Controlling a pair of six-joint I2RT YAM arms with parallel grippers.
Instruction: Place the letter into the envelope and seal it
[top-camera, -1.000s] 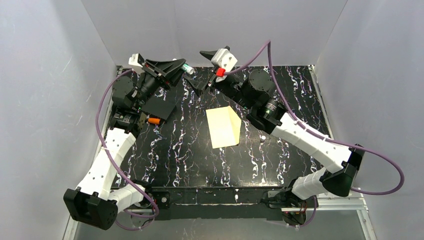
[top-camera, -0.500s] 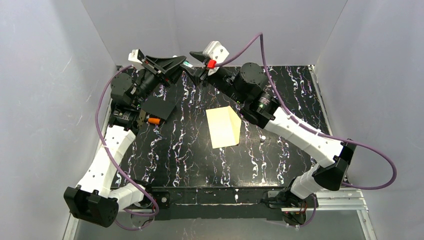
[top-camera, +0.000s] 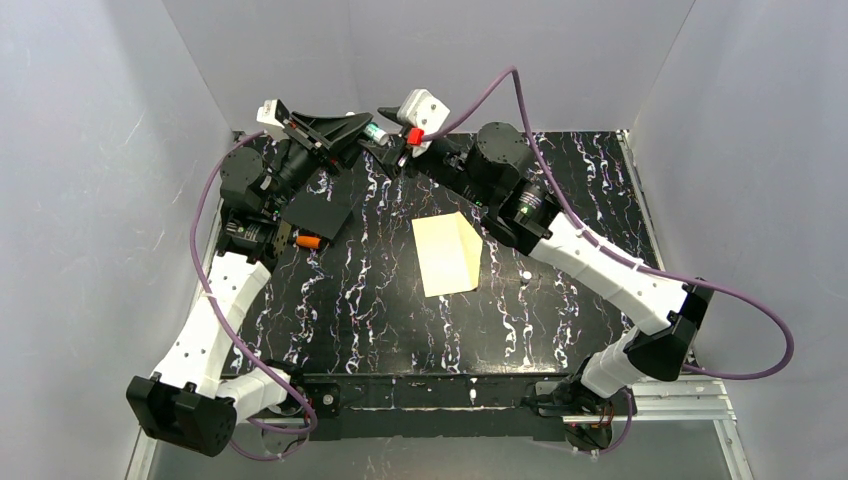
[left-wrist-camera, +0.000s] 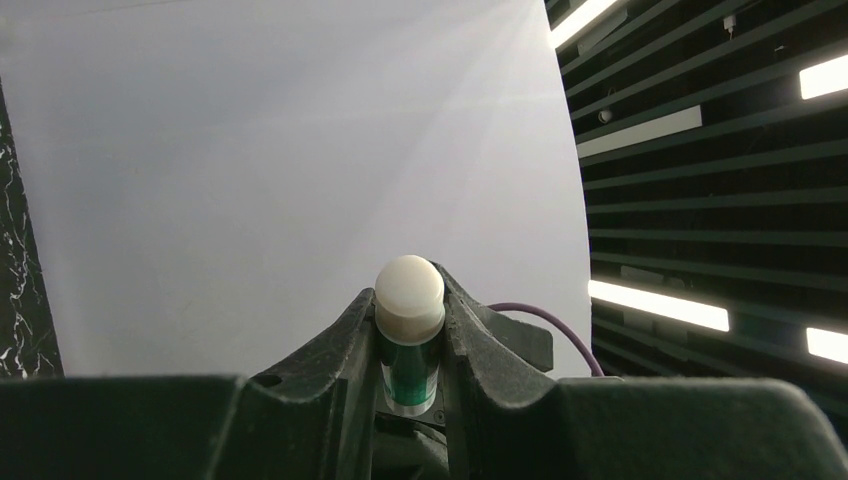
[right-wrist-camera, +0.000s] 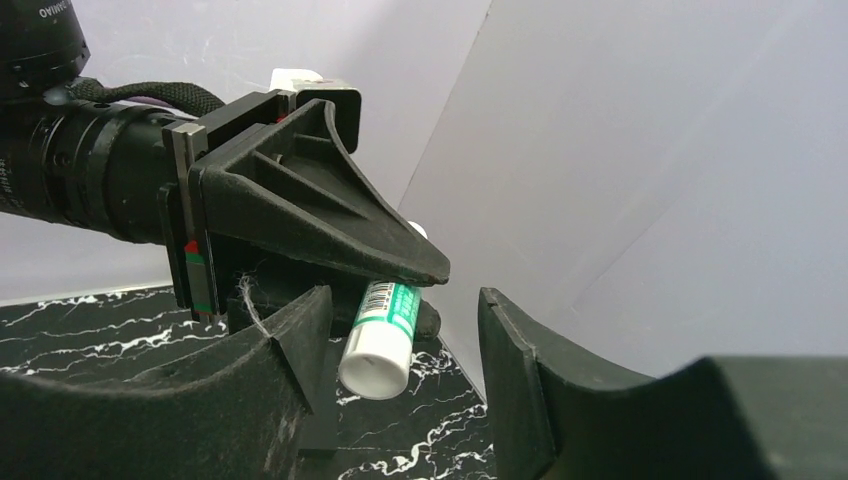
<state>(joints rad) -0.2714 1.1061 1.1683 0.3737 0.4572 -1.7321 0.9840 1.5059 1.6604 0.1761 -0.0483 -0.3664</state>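
Note:
The cream envelope (top-camera: 447, 253) lies flat at the middle of the black marbled table. The letter is not in view. My left gripper (left-wrist-camera: 410, 300) is raised at the back left, shut on a green-and-white glue stick (left-wrist-camera: 409, 330) with its white cap past the fingertips. My right gripper (right-wrist-camera: 403, 300) has come up to it from the right. It stands open, one finger on each side of the glue stick's (right-wrist-camera: 382, 335) white flat end; the right finger is clear of it. From above, both grippers meet at the glue stick (top-camera: 376, 131).
A black square card (top-camera: 318, 213) lies at the back left under the left arm, with a small orange object (top-camera: 308, 241) beside it. White walls close in the table on three sides; the grippers hang near the back wall (top-camera: 450, 50).
My right gripper has edged left beside the left gripper, and its jaws have narrowed around the glue stick's end. The left gripper and the envelope have stayed put.

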